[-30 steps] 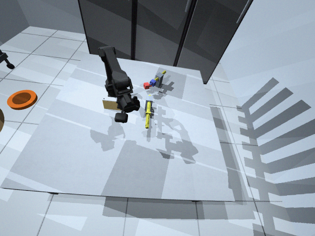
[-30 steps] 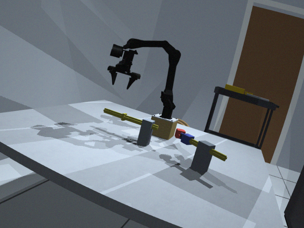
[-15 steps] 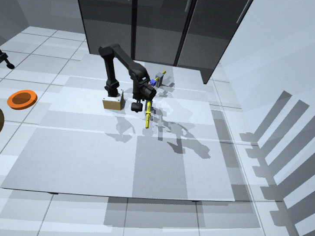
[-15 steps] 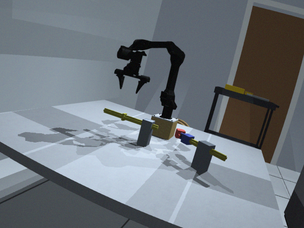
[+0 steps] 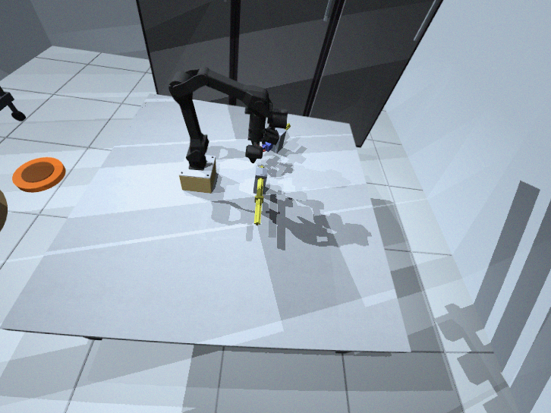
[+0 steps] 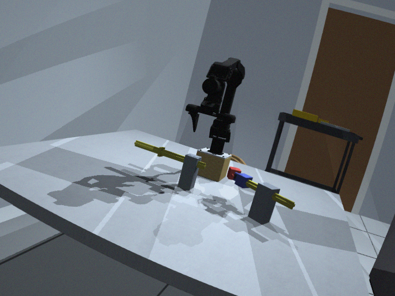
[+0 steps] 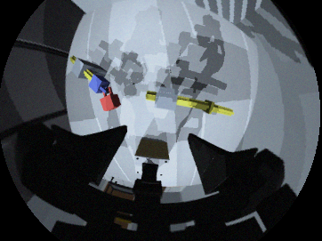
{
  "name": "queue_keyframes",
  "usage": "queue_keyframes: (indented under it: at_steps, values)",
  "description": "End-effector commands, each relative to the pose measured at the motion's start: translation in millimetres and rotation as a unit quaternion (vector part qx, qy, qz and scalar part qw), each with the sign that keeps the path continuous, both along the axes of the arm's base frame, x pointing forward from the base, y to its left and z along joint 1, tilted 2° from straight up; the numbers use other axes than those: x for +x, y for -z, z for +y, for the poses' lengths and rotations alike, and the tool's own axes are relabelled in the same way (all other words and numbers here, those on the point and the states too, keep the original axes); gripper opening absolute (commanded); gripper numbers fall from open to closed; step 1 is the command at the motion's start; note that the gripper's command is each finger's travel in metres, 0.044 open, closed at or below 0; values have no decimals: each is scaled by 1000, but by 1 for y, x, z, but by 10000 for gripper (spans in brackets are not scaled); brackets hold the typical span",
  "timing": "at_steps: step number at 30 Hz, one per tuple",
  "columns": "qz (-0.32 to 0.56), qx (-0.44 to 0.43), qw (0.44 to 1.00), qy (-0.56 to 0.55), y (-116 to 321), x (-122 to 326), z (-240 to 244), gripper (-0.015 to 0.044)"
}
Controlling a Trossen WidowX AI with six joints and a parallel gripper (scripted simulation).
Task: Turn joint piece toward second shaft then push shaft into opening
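While it hangs above the work, gripper: jaws spread wide, nothing between them.

Joint piece: red, beside the blue end of the fixed shaft. Which way its opening faces, I cannot tell.

Fixed block: upright. Should a finger catch the blue end on descent, I judge the grip would land crooked.

Second shaft: yellow, through its block; near end apart from the joint piece. A wide finger swinging low could knock it along prematurely and obstruct the turn.

Collar: on the shaft's far side, well apart from the block. Pushing later off-line could bind the shaft.

Hinges: the main risk, in my judgement. A shallow pinch may slip while I turn; a sideways drag on release may spoil the aim, and the shaft would then strike the rim.
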State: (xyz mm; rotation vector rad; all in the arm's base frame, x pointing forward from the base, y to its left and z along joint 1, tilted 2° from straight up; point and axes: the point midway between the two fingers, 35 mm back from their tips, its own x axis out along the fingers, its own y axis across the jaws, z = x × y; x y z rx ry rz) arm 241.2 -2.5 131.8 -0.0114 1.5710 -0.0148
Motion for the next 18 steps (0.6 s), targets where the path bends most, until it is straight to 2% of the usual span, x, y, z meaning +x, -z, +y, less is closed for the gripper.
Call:
queue_keyframes:
  at_steps: [1, 9, 14, 18]
  values:
    - [1, 3, 1000, 3, 4, -11, 37, 440]
    - [7, 0, 1000, 8, 17, -57, 111, 440]
    - [7, -1, 1000, -2, 19, -62, 116, 440]
    - [10, -1, 998, -58, 24, -62, 116, 440]
